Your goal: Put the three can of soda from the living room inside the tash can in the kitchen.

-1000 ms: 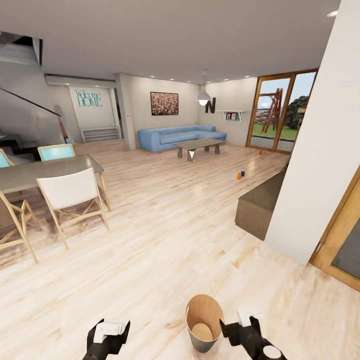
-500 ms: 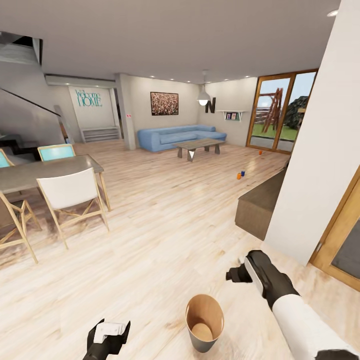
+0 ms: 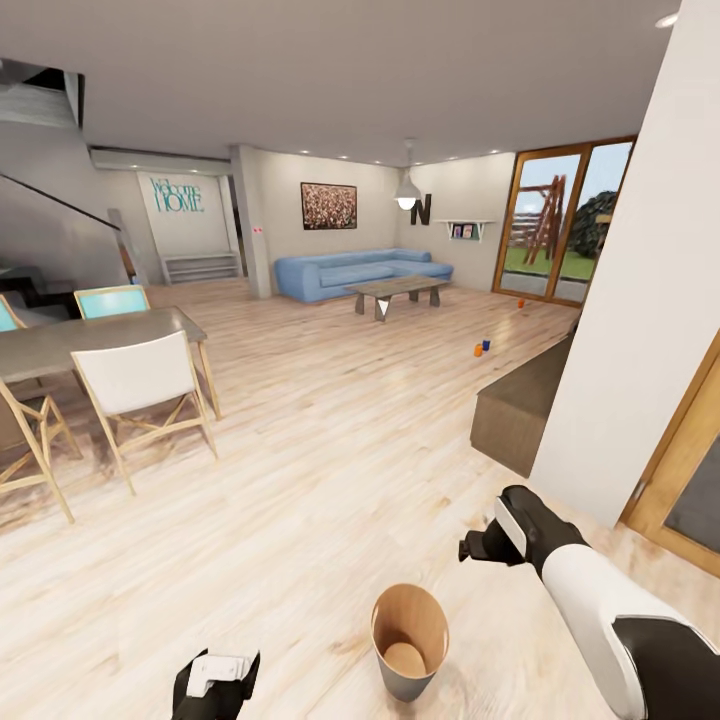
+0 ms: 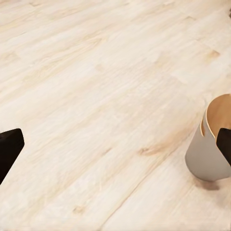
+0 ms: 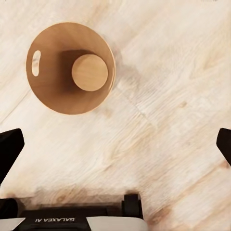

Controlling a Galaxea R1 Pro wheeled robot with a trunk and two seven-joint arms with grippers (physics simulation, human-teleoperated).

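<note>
**Bin's right here, cans are way over there**

Head view: the bin (image 3: 409, 641) sits on the wood floor right in front of the robot, empty as far as I can see. The right gripper (image 3: 478, 549) is raised beyond it, the left gripper (image 3: 214, 682) hangs low at the bottom edge. Two cans (image 3: 481, 349) stand on the floor far off near the glass doors, a third (image 3: 520, 305) further back beside the door frame. Sofa (image 3: 350, 273) and low table (image 3: 398, 290) are beyond.

Left wrist view: fingers (image 4: 9, 150) spread wide, nothing between them, bin (image 4: 211, 144) off to one side.

Right wrist view: fingers (image 5: 9, 147) also wide apart and empty, looking straight down into the bin (image 5: 50, 94).

My take: the step is fetching cans, so tuck both arms in and drive for the near pair first, skirting the low brown block on the right.
</note>
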